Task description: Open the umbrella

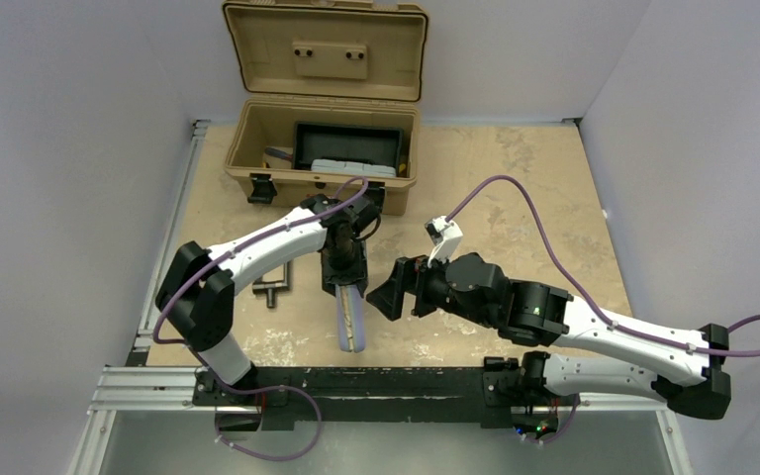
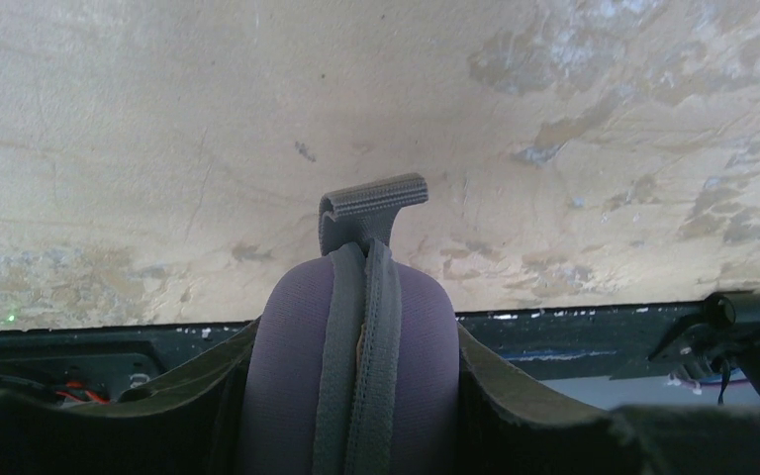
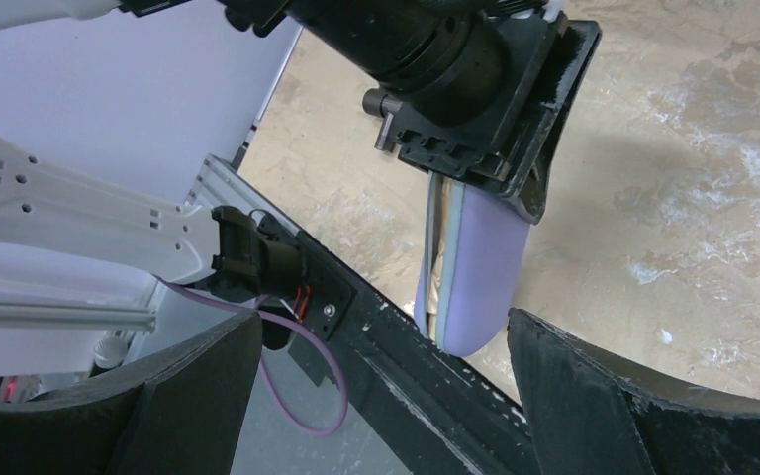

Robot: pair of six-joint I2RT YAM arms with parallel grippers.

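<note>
Centre: left gripper (image 1: 346,287) clamped around a lavender zippered case (image 1: 351,327). Just right of it, right gripper (image 1: 383,290) spread wide, grasping nothing. Toolbox (image 1: 257,139), lid raised, upper centre.

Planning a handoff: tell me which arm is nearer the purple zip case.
Left. The left fingers clamp one end of the case; the right fingers, open, sit just beside it, apart.

No legible text, label, brand, number or sign in any view; toolbox (image 1: 325,84) lid and zipped case (image 2: 287,376) show none.
</note>
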